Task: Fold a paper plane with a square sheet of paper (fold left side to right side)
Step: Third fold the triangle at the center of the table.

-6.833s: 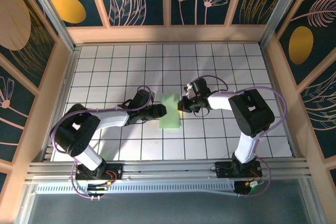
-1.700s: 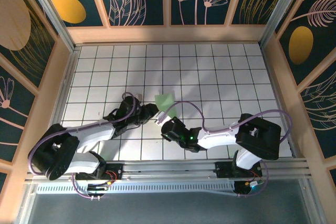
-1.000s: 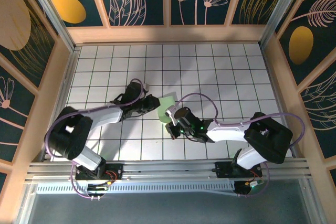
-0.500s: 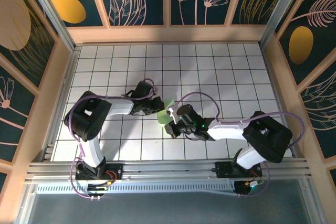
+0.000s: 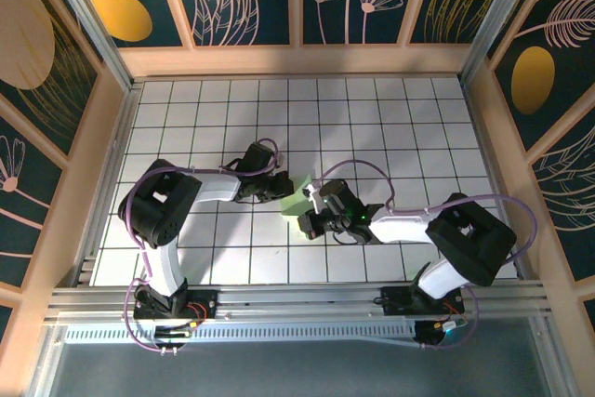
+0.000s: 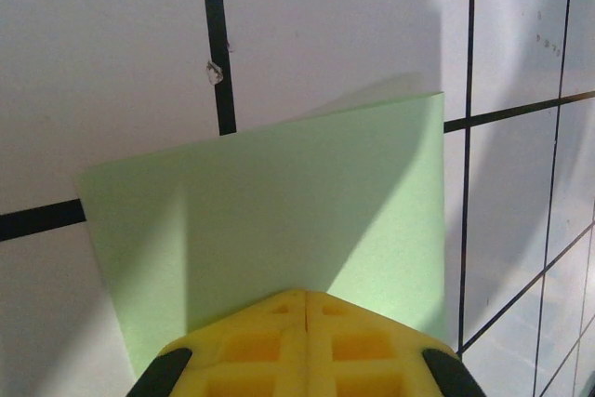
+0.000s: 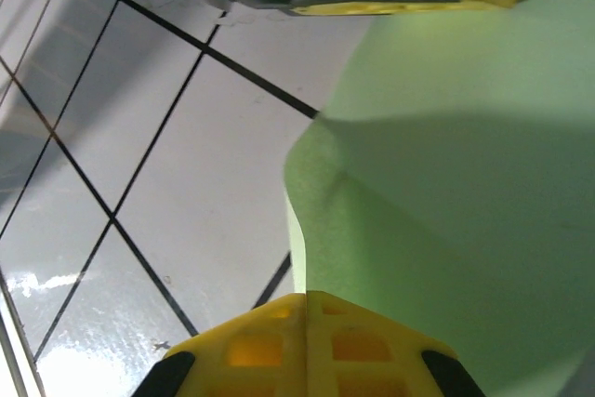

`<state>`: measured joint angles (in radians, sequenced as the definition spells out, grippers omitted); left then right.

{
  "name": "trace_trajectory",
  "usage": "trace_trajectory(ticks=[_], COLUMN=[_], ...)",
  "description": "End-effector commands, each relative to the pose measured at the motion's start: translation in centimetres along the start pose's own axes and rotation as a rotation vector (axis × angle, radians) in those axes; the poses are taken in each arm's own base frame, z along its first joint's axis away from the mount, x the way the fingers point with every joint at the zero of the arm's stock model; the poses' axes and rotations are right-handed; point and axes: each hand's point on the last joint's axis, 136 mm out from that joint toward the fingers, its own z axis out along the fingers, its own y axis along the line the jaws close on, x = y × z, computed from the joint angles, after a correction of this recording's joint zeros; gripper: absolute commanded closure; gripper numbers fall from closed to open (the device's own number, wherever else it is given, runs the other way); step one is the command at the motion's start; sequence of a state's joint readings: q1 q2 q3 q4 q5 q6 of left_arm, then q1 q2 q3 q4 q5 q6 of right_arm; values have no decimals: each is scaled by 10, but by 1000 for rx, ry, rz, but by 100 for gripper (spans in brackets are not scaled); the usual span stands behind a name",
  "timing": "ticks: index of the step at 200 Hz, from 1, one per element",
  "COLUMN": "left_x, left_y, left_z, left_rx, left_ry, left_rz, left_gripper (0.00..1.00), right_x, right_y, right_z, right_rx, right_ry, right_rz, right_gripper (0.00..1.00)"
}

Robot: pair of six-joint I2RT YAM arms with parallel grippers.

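The square sheet of paper (image 5: pixel 296 200) is a small pale green patch on the white grid between the two arms. My left gripper (image 5: pixel 282 186) is shut, its tips over the sheet's left part. In the left wrist view the yellow jaws (image 6: pixel 305 293) meet with the sheet (image 6: pixel 279 202) spread flat beyond and under them, not in their seam. My right gripper (image 5: pixel 304 221) is shut on the sheet's near edge. In the right wrist view that edge runs into the closed seam of the gripper (image 7: pixel 307 295), and the sheet (image 7: pixel 465 183) curves up and away.
White grid table (image 5: pixel 400 127) with black lines, walled by wooden panels (image 5: pixel 297 60) at the back and sides. An aluminium rail (image 5: pixel 297 302) runs along the near edge. A small chip (image 6: pixel 215 72) marks a grid line beyond the sheet.
The left gripper slid right onto the sheet and closed. The right gripper crept up and right, holding the near edge. Several seconds ago the sheet lay as a longer strip between the grippers.
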<state>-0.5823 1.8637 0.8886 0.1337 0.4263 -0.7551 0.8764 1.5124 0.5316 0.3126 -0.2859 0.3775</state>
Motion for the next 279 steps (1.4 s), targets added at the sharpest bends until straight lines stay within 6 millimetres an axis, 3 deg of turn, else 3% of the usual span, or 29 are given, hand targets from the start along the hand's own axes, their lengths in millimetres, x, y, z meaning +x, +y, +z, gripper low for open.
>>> trace_trajectory(ticks=[1,89,279], left_x=[25,25,28], left_y=[34,30,30], left_z=[11,11,13], left_rx=[-125,-125,-128], left_ry=[75,70,74], left_rz=[-22,-16,-17], left_gripper=[100,100,100], right_x=[2,-10,-22], right_y=[-17,-48,-54], right_z=[0,-4,-4], right_rx=[61,175,197], right_ry=[15,-10,-39], right_rz=[47,108,98], right_gripper=[100,100,100])
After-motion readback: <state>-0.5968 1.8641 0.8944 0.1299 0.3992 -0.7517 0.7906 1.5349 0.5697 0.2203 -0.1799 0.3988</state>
